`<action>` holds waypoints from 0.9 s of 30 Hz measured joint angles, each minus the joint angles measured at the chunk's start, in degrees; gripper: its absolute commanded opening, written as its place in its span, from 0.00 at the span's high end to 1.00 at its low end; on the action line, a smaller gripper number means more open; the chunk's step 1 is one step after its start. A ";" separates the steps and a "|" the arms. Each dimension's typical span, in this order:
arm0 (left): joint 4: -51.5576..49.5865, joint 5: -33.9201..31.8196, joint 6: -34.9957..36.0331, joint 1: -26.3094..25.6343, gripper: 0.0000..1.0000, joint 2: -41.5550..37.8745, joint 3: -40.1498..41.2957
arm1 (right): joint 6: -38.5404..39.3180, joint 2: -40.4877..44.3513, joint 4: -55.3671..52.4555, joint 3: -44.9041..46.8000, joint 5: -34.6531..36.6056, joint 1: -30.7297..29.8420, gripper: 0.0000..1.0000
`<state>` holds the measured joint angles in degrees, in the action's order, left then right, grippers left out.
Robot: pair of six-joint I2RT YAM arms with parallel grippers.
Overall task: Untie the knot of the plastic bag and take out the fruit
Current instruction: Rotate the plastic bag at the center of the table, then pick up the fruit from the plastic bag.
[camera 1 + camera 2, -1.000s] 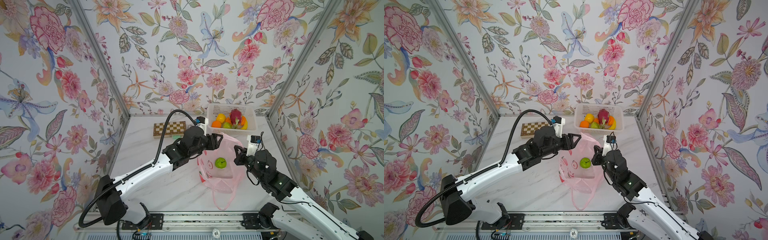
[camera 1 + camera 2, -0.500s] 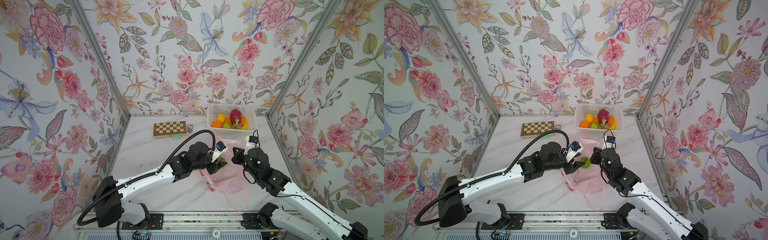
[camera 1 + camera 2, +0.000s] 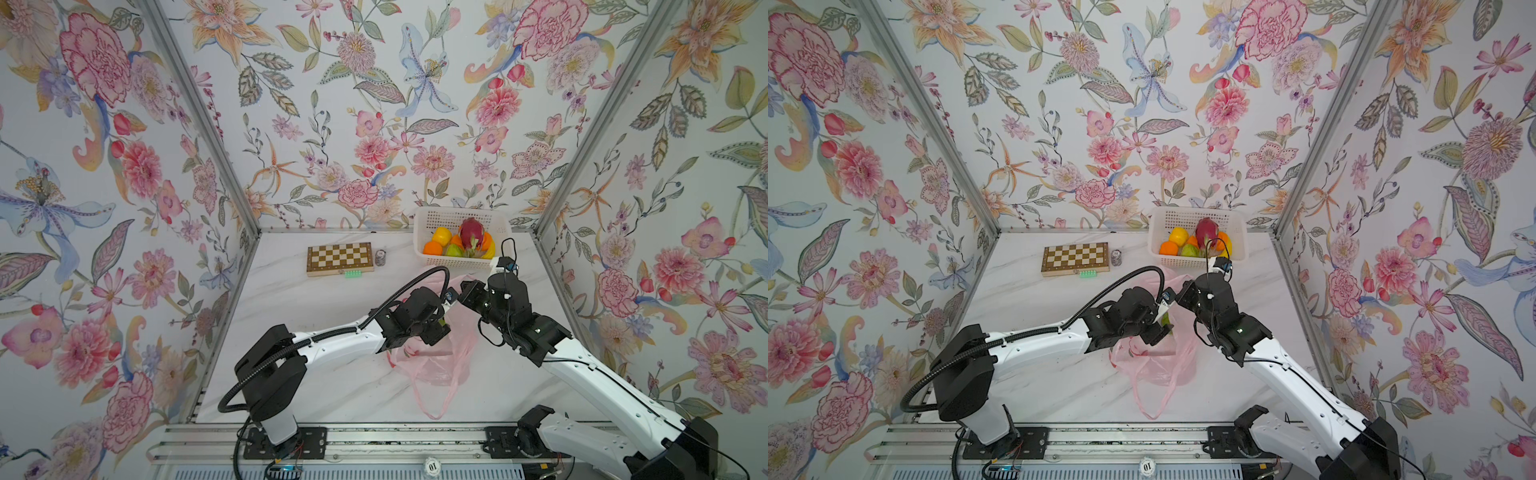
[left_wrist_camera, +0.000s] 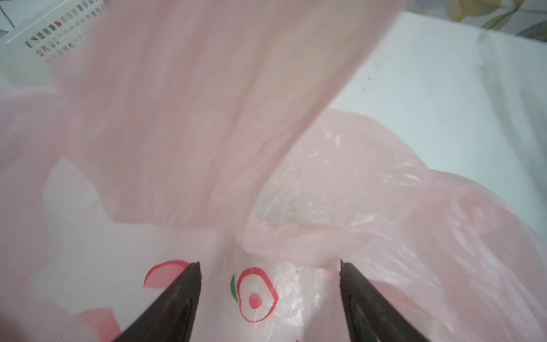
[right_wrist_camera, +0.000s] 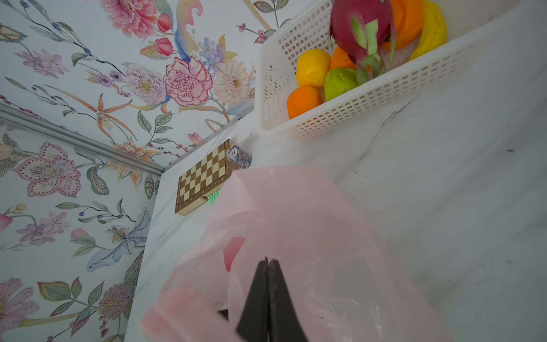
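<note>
Pinching a fold of thin pink film, the right gripper (image 5: 268,262) is clenched on the far right rim of the plastic bag (image 3: 432,365) and holds it lifted off the tabletop (image 3: 316,324). The likely reason shows in the left wrist view: the raised film stands as a broad sheet, so the mouth gapes instead of collapsing on what is inside. The left gripper (image 4: 268,263) has its jaws well apart and grasps nothing. They point down into the bag, with only crinkled film and a red printed mark between and below them.

In both top views that arm reaches in from the near left with its wrist over the bag's middle. A sliver of a green fruit (image 3: 1165,319) shows just beside the wrist, between the two arms. Whether the jaws are lined up on it cannot be told, since the wrist view gives only a faint greenish tinge behind the plastic.

No knot is visible anywhere. One loop handle (image 3: 436,405) trails loose toward the near edge, so the untying looks done and the emptying still to be done. The white basket (image 3: 440,216) at the far right holds a dragon fruit (image 3: 471,232), oranges (image 3: 432,248) and others, apart from the chessboard (image 3: 340,257) to its left. The next move probably calls for closing on the green fruit alone, as slack film could be caught in the jaws with it.
</note>
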<state>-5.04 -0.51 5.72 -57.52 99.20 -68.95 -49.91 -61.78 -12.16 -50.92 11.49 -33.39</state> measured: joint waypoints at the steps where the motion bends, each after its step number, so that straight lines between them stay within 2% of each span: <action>1: 0.04 -0.22 0.22 0.15 0.15 0.94 -0.28 | -0.11 -1.18 -0.44 -0.59 -0.48 0.28 0.88; 4: 0.33 -0.31 0.02 1.16 0.15 3.41 -0.74 | -0.42 -3.80 -2.89 -1.57 -0.66 2.05 0.71; 6: 0.42 0.20 -0.02 1.75 0.15 5.03 -1.42 | -0.33 -4.72 -5.25 -1.86 -0.61 4.00 0.48; 8: 0.79 0.83 -0.17 2.64 0.15 6.16 -1.62 | 0.48 -5.18 -7.45 -1.86 -1.22 6.64 0.32; 10: 0.90 2.05 -0.22 3.93 0.15 6.71 -1.62 | 2.51 -5.20 -9.66 -1.86 -2.67 9.09 0.22; 12: 1.68 4.46 -0.48 5.27 0.16 6.99 -1.62 | 4.39 -5.09 -11.58 -1.86 -3.93 10.38 0.19; 16: 4.20 10.78 -0.39 7.37 0.15 7.67 -1.62 | 7.34 -5.22 -13.62 -0.74 -8.37 13.11 0.19; 18: 5.25 13.81 0.09 8.09 0.14 8.50 -1.79 | 8.52 -6.45 -14.10 -0.24 -11.06 14.43 0.23; 20: 5.88 16.70 0.70 8.46 0.13 9.77 -2.40 | 9.57 -8.72 -14.19 -0.11 -12.85 15.04 0.36; 22: 6.12 19.56 1.55 8.76 0.11 11.30 -3.48 | 10.88 -11.52 -14.23 0.07 -13.99 15.28 0.54; 24: 6.23 21.38 2.60 8.79 0.11 12.57 -4.59 | 11.98 -13.44 -14.23 0.42 -14.10 15.61 0.67; 27: 6.08 22.86 4.55 8.79 0.11 14.14 -6.08 | 13.79 -15.63 -14.08 0.90 -14.36 16.76 0.80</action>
<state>1.04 22.35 10.26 -48.73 113.34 -75.02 -36.12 -77.41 -26.24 -50.02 -2.87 -16.62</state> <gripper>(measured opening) 0.891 0.255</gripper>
